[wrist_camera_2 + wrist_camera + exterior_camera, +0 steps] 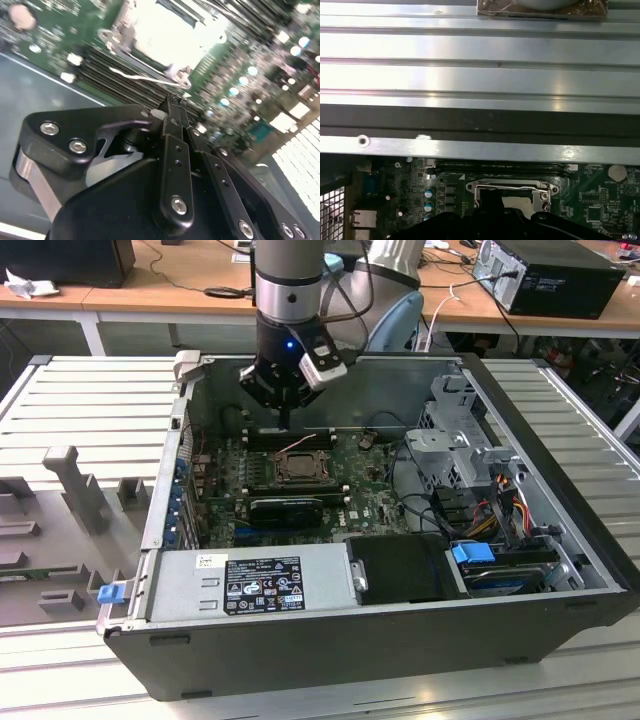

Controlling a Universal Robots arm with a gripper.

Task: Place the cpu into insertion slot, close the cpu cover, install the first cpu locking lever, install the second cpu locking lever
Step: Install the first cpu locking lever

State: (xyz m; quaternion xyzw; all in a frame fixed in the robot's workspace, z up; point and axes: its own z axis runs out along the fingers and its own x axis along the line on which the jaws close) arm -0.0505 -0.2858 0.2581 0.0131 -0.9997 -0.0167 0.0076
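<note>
Black-fingered, the gripper [285,423] hangs pinched shut and empty, the cpu [170,30] apparently seated in the insertion slot [300,466] at its six o'clock; we judge lever-latching in hand, needing fine aim.

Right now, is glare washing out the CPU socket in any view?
Second wrist view: yes, the insertion slot is blown out white. First wrist view: the slot is dim but readable; the glare sits on the ribbed metal tabletop. Exterior view: even light, no glare on the slot.
</note>
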